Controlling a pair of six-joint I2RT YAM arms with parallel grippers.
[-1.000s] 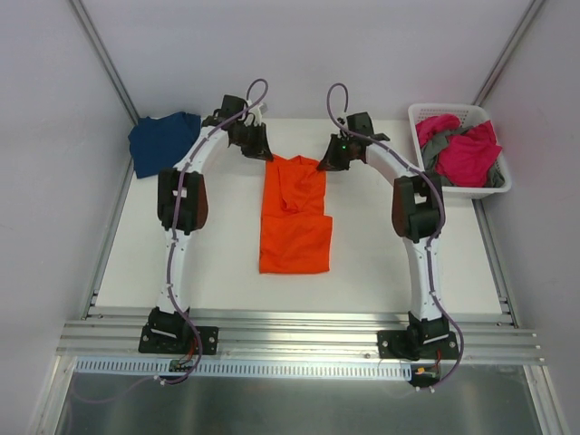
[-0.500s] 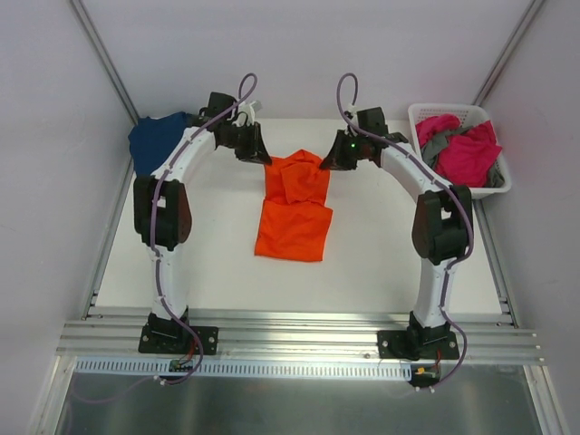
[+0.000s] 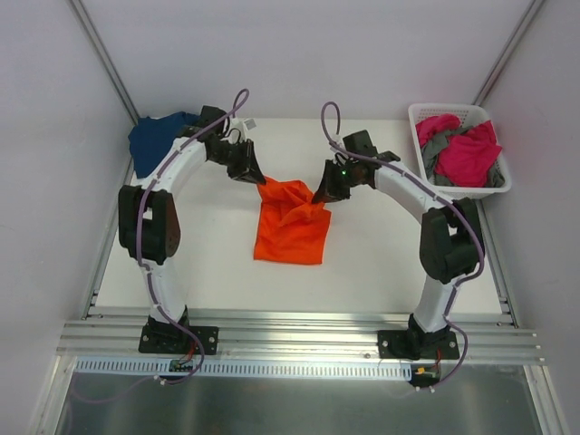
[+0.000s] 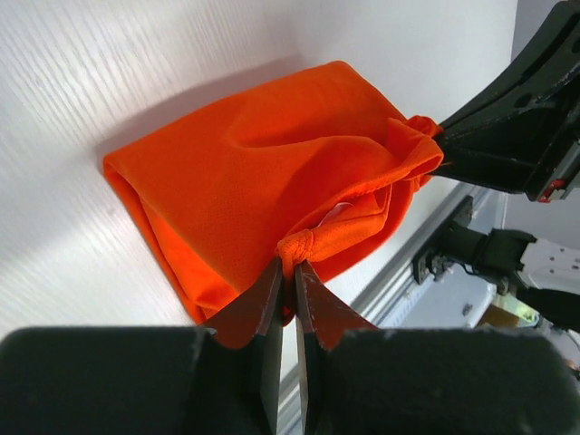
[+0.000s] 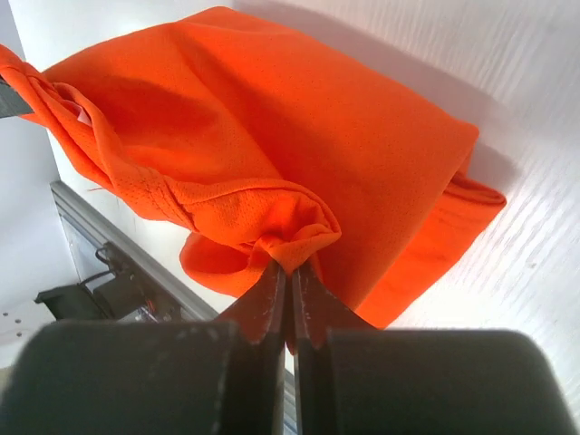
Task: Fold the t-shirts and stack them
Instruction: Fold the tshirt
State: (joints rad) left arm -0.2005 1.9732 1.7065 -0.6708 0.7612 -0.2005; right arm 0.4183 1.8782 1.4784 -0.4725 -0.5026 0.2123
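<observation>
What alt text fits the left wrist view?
The left end effector pinches a bunched corner of an orange t-shirt that sags onto a white table. The right end effector grips another corner at upper right.

Both arms arch inward, elbows out wide, wrists angled down toward each other. Left gripper (image 3: 256, 176) clamps a bunched corner of the orange t-shirt (image 3: 290, 234); right gripper (image 3: 320, 194) clamps another bunch.
</observation>
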